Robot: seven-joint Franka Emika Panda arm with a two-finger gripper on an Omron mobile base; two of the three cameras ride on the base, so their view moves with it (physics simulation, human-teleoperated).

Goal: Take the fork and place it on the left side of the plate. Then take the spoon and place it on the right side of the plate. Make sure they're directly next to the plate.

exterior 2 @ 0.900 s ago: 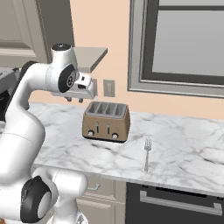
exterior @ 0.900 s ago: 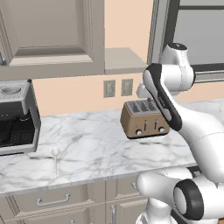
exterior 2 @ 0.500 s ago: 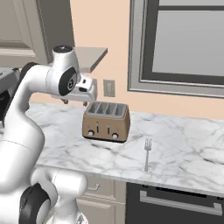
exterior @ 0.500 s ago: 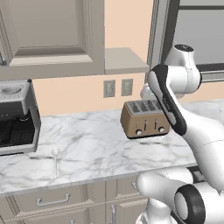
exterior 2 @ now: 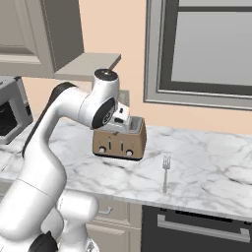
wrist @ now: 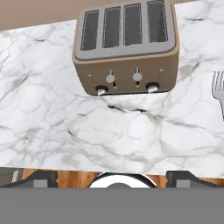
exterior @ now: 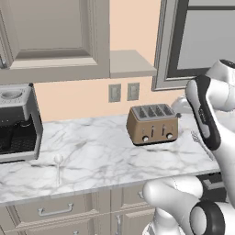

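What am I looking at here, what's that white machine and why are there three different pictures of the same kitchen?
The white machine is a robot arm on a base that can drive. Two cameras ride on that base, one behind the arm to its left, one to its right, so they show the same marble counter from two sides. The third camera sits on the hand, looking down along the claw, whose dark tips stand apart at the bottom edge: it is open and holds nothing. On the counter stand a brown four-slot toaster and a coffee machine. A fork lies to the toaster's right, a spoon to its left.
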